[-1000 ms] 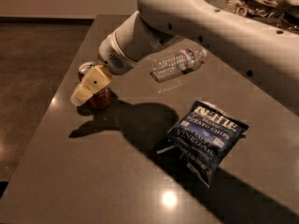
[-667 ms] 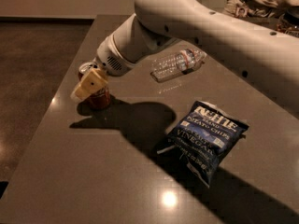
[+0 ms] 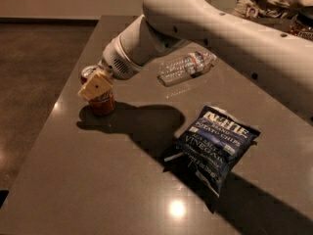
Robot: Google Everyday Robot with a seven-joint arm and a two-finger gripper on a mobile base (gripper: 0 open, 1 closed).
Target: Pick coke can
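The coke can [image 3: 103,105] is a small red can with a silver top. It stands upright near the left edge of the grey table [image 3: 98,180]. My gripper [image 3: 96,88] is at the end of the white arm [image 3: 195,18], which reaches in from the upper right. The gripper is right at the can's upper part, and its pale yellow pad covers the front of the can's top half. The can's base rests on the table.
A clear plastic bottle [image 3: 187,65] lies on its side behind the arm. A dark blue bag of kettle chips [image 3: 215,146] lies at centre right. The table's left edge drops to a brown floor [image 3: 34,82] just beside the can.
The arm has shifted slightly, and the gripper stays at the can. The can has not moved on the table.
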